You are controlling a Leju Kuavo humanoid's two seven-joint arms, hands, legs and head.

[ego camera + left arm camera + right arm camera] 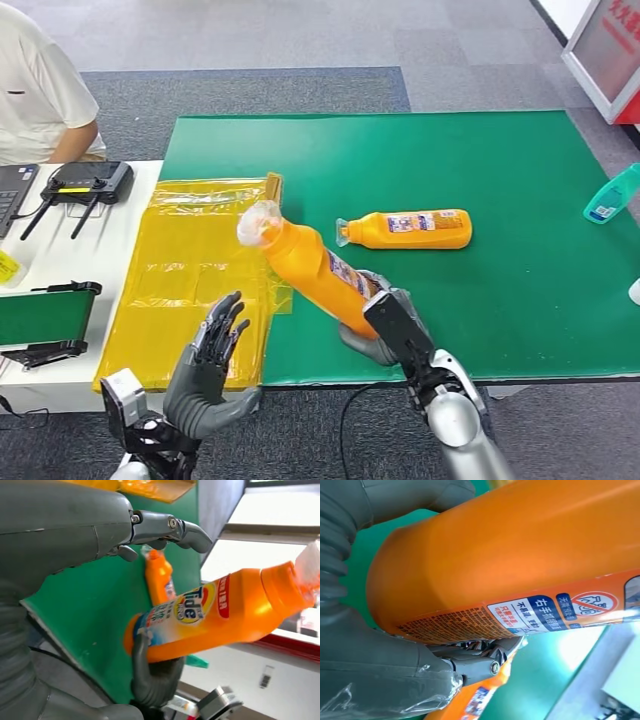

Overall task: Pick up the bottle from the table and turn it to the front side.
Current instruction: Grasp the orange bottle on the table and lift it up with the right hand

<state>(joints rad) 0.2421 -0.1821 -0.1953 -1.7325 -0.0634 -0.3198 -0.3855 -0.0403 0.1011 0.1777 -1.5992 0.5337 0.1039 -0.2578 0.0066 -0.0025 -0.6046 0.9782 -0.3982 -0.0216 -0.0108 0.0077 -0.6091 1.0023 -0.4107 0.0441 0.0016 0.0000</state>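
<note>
i see right hand [381, 335] gripping orange bottle [317, 272] by base, lifted off green mat [528, 300], tilted, cap end over yellow bag [189, 280]. left hand [207, 375] empty, fingers spread wide, near table edge. second bottle [411, 229] lies flat on mat.

Glossy orange plastic bottle [317, 275]; matt green table mat [513, 180]; shiny yellow plastic film [189, 270].

White worktop [113, 235] carries a large green rectangular mat [490, 290] and a yellow translucent plastic bag [189, 270] overlapping the mat's left edge. An orange plastic bottle [411, 229] lies on its side mid-mat; a teal spray bottle [610, 196] lies at the right edge.
</note>
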